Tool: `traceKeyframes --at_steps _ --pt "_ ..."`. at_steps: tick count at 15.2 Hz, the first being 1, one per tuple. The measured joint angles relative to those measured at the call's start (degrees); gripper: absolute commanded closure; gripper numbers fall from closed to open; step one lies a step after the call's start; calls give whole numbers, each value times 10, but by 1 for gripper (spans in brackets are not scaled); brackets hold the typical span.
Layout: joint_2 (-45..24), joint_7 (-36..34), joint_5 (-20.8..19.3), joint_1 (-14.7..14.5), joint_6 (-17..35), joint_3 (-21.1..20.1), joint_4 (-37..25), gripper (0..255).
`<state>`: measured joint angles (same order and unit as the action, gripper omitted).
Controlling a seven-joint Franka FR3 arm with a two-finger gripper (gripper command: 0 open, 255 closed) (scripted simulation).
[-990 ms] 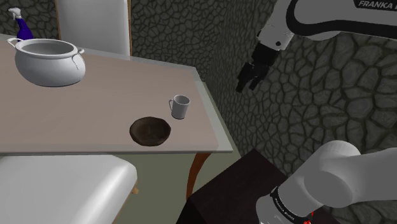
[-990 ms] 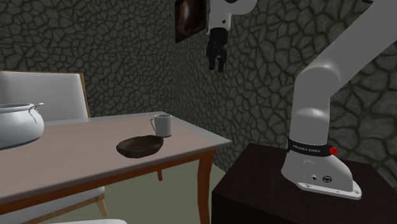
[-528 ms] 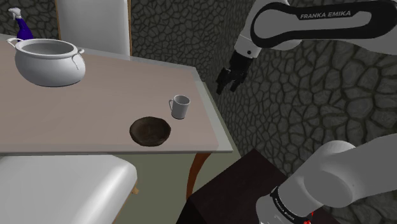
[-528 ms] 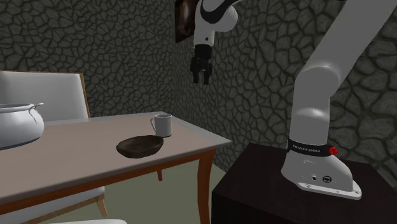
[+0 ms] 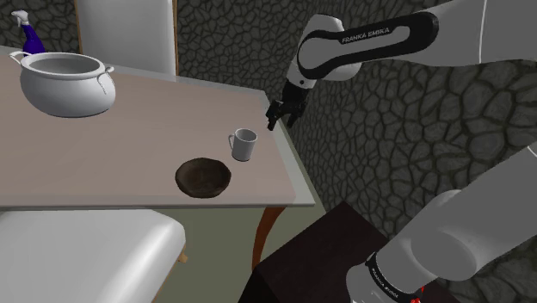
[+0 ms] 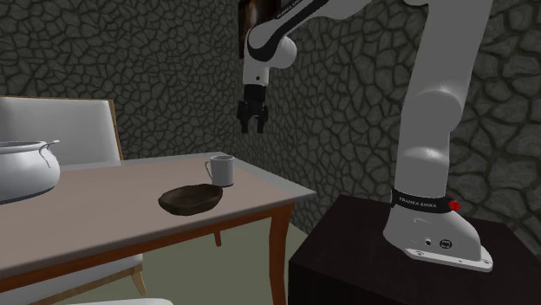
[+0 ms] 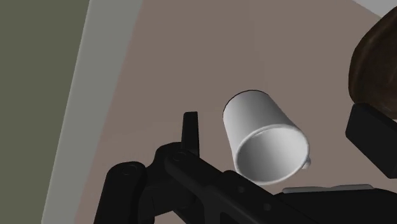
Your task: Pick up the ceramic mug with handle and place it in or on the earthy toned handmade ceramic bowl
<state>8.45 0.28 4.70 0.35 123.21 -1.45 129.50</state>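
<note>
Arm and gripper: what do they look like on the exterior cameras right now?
The white, rounded arm has dark joint sections; one dark link carries white FRANKA EMIKA lettering. The two-finger gripper is all black. The base collar is a black lettered band beside a small red button.

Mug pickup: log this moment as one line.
phase: pre-grasp | gripper: in air near mug, jaws open, empty | mug: upright on table | bowl: empty, beside mug

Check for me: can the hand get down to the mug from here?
Likely yes. The hand hangs open in the air above and slightly aside of the white mug, with nothing between them; the dark bowl sits apart from the mug.
</note>
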Motion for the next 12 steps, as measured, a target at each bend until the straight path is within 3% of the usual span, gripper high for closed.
traceKeyframes --at_steps 9,12 --pt "-199 -3 3 0 64 0 -139 0" --pt "-230 -4 3 -1 80 0 -154 0"
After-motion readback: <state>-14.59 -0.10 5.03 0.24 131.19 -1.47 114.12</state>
